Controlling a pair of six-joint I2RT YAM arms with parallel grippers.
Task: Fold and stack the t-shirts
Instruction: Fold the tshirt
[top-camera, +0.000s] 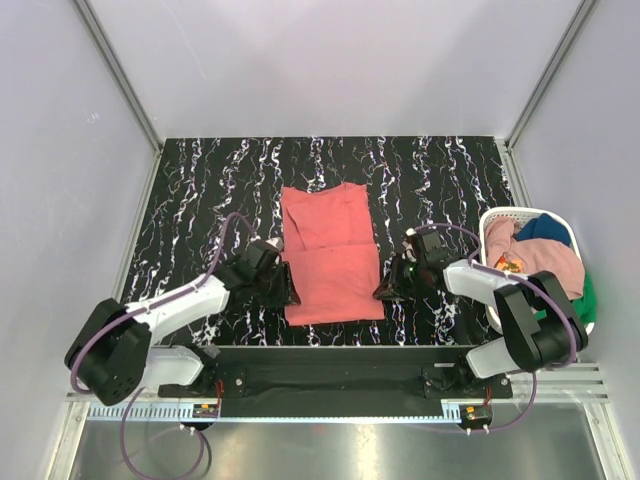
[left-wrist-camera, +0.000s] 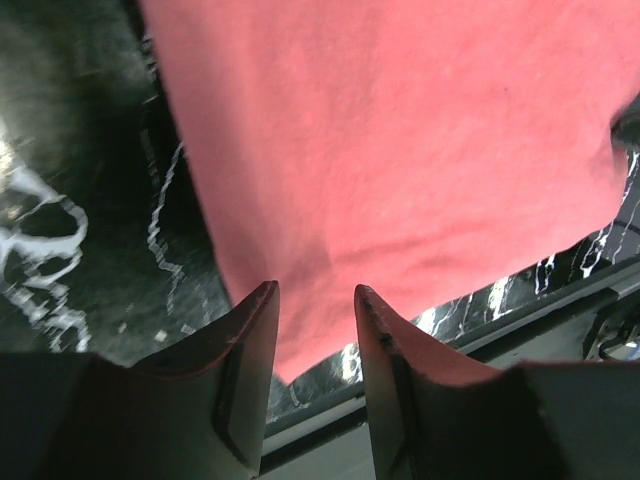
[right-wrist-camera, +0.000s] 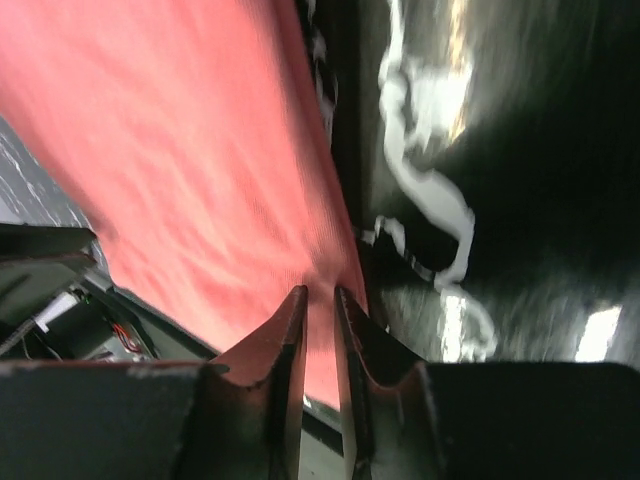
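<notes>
coral-red t-shirt (top-camera: 330, 255) lies flat mid-frame on the counter (top-camera: 200, 190) in the top view, with a fold line across its middle; it's thin, floppy, light cloth, so it'll sag and drag unless you pinch right at the two lower corners. left end effector (left-wrist-camera: 315, 320) is spread, shirt corner showing in the gap, not clamped; right end effector (right-wrist-camera: 318, 305) is nearly pressed together over the hem, but that view's blurry, so I can't tell if it's really gripping. other shirts (top-camera: 545, 262) are heaped in the basket (top-camera: 492, 228) at far right.
</notes>
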